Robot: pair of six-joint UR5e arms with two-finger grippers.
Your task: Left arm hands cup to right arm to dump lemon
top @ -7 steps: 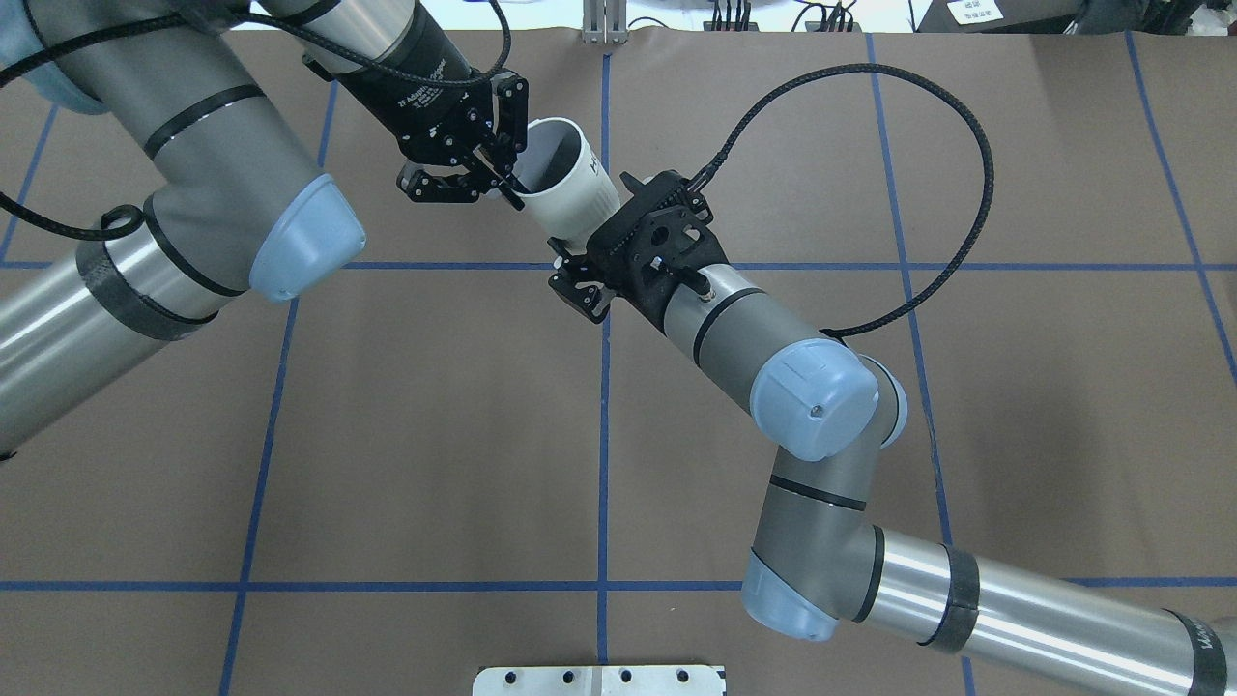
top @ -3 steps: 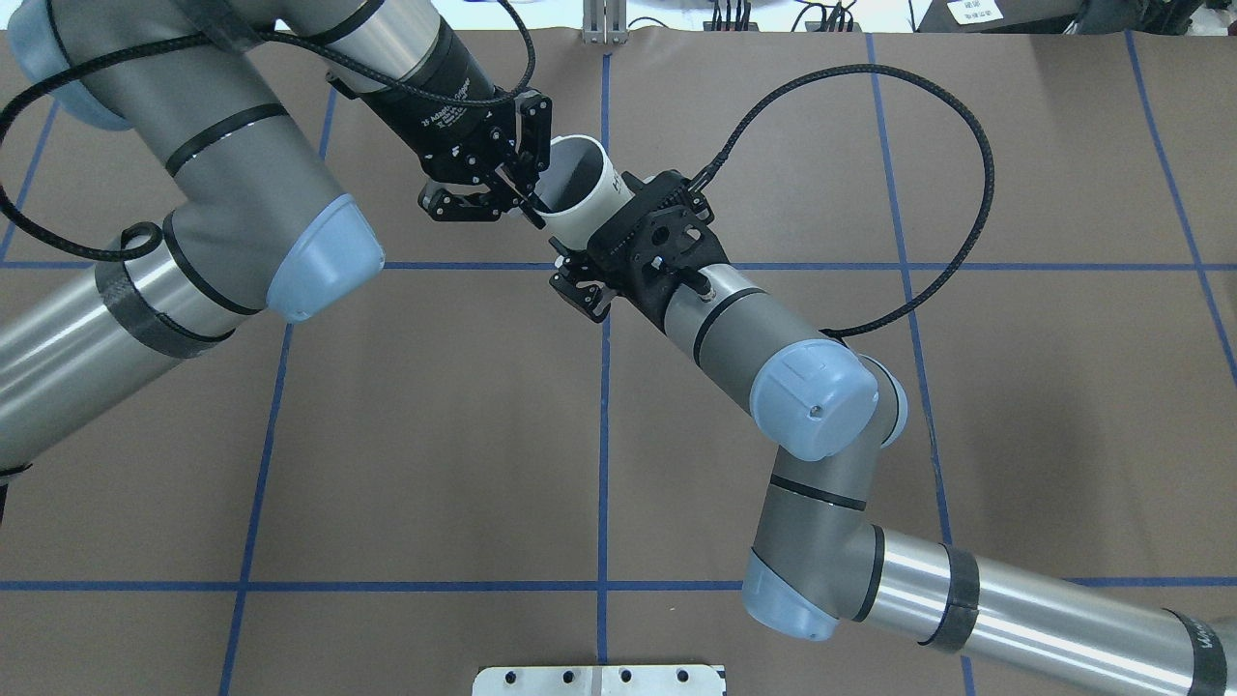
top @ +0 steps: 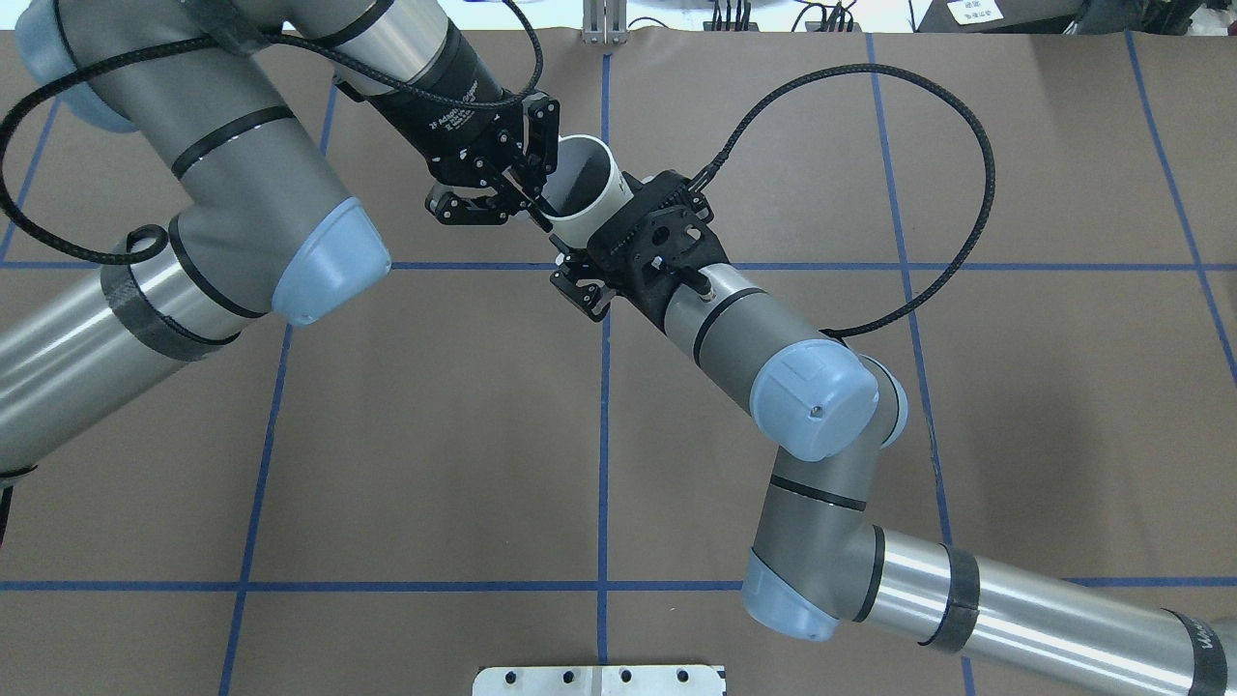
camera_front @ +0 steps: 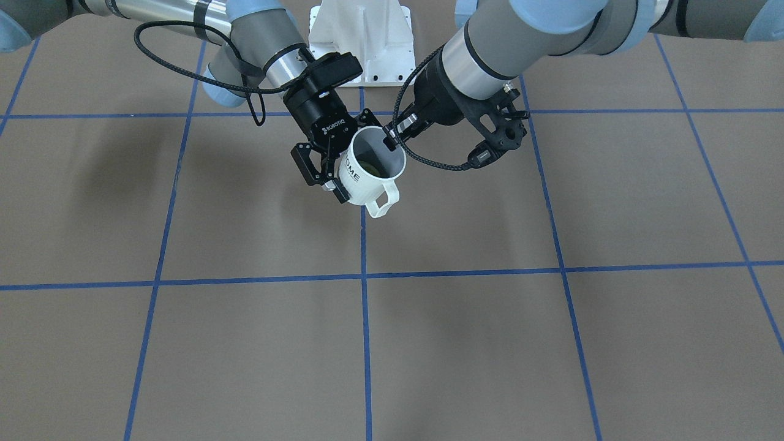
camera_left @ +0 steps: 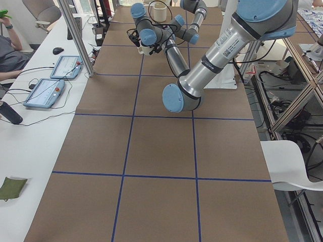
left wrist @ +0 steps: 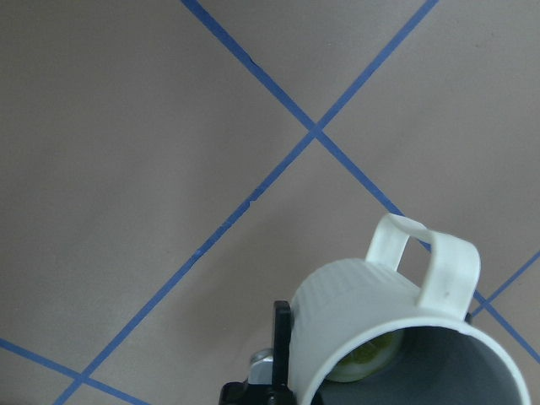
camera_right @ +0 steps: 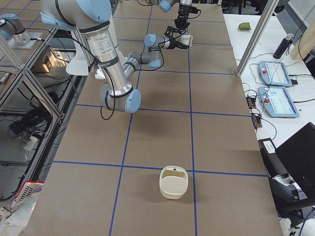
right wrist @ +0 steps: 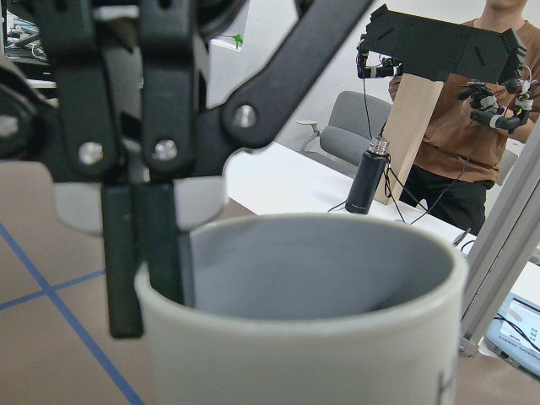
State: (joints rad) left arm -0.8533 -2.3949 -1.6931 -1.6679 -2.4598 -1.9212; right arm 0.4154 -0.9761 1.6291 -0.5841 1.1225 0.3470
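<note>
The white "HOME" cup [camera_front: 362, 179] hangs tilted above the table's middle, mouth up, handle toward the operators' side. The dull yellow lemon [camera_front: 370, 165] lies inside it; it also shows in the left wrist view [left wrist: 371, 359]. My left gripper [camera_front: 390, 139] is shut on the cup's rim; in the right wrist view its fingers [right wrist: 118, 253] pinch the rim wall of the cup [right wrist: 321, 354]. My right gripper [camera_front: 350, 184], lettered ROBOTIQ, stands open with its fingers on either side of the cup's body. From overhead the cup [top: 607, 189] sits between left gripper [top: 534, 206] and right gripper [top: 591, 253].
A cream tub [camera_right: 173, 183] stands on the table far toward the robot's right end. The white base mount [camera_front: 361, 37] sits behind the grippers. Blue tape lines [camera_front: 363, 275] grid the brown table. A side table holds tablets [camera_right: 278, 73].
My left gripper has carried the cup to the right, deeper between the right gripper's fingers. The right arm has not moved.
</note>
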